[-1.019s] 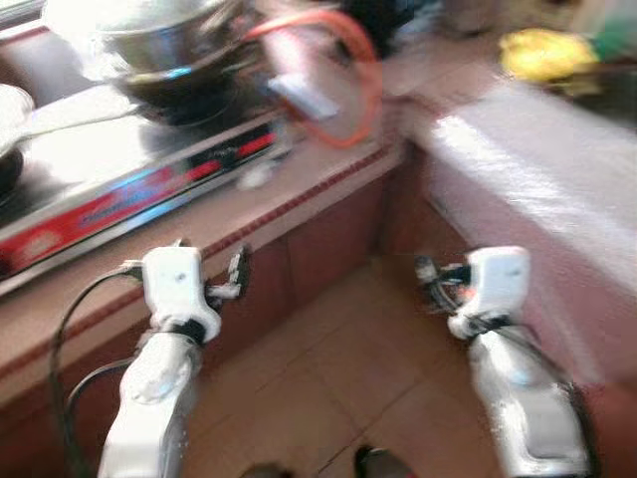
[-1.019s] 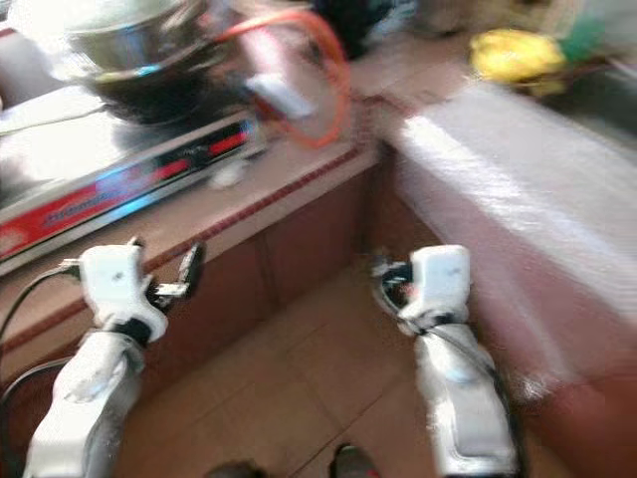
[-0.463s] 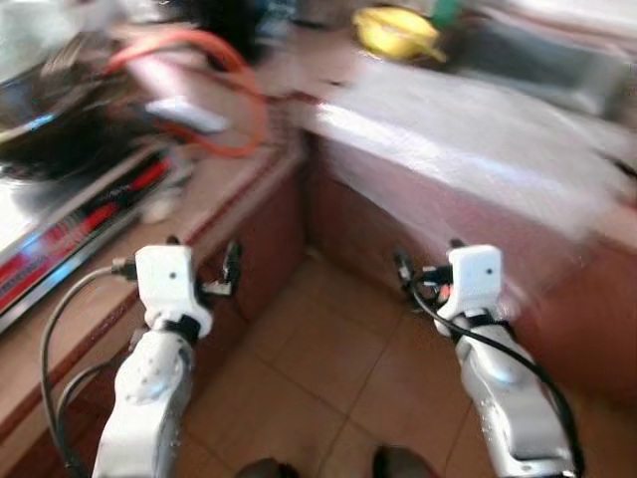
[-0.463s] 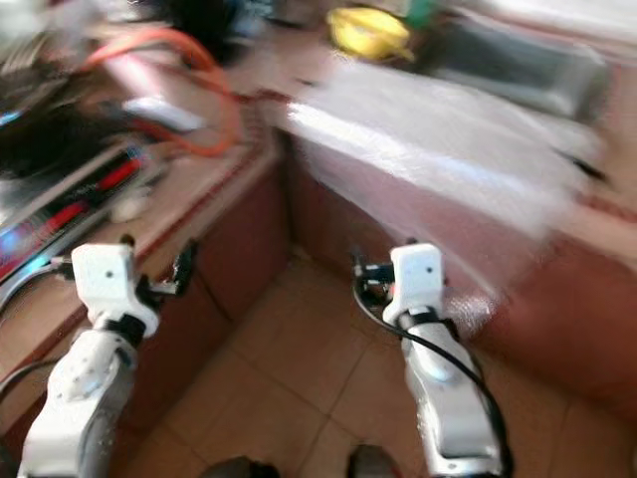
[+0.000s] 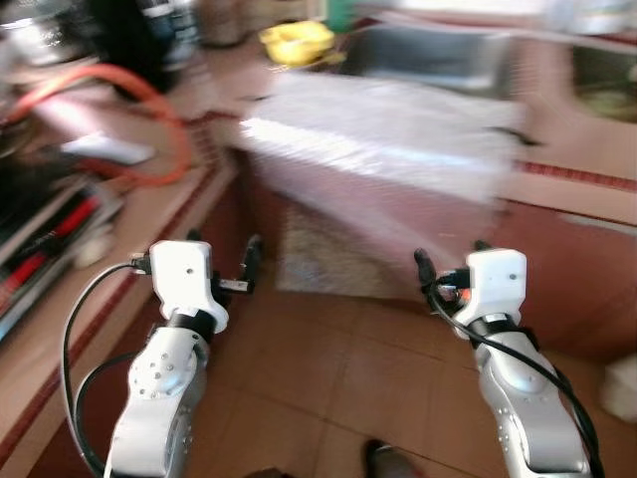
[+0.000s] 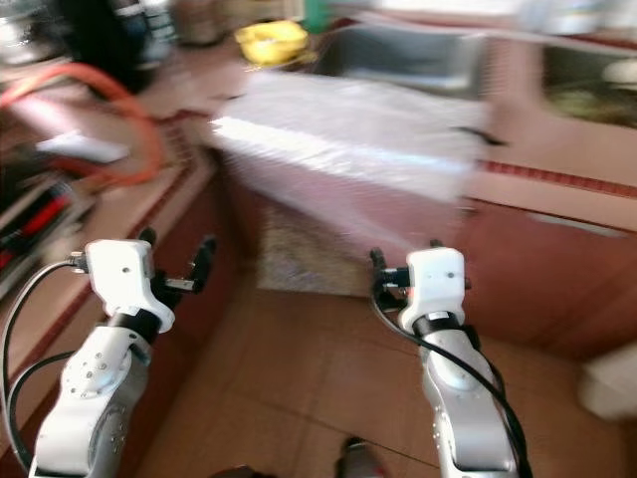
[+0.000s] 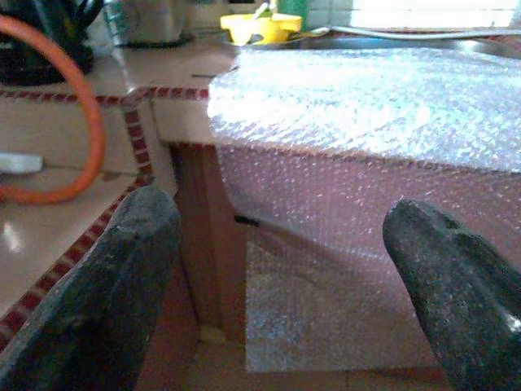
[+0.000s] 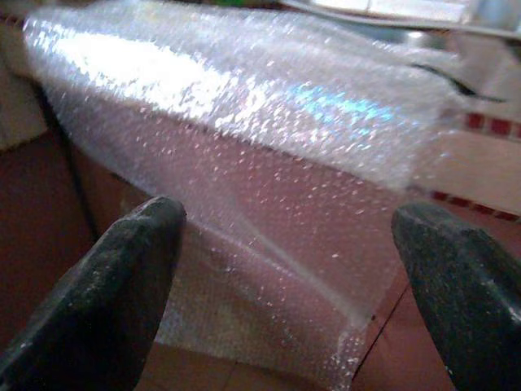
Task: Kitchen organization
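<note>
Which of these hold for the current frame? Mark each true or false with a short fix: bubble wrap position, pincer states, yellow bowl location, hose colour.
1. A sheet of bubble wrap lies over the counter edge and hangs down the cabinet front. True.
2. The left pincer is shut on the bubble wrap. False: its fingers stand wide apart, holding nothing.
3. The right pincer is open and faces the bubble wrap. True.
4. The yellow bowl sits on the floor. False: it sits on the counter beside the sink.
5. The hose looped on the counter at the robot's left is blue. False: it is orange.
</note>
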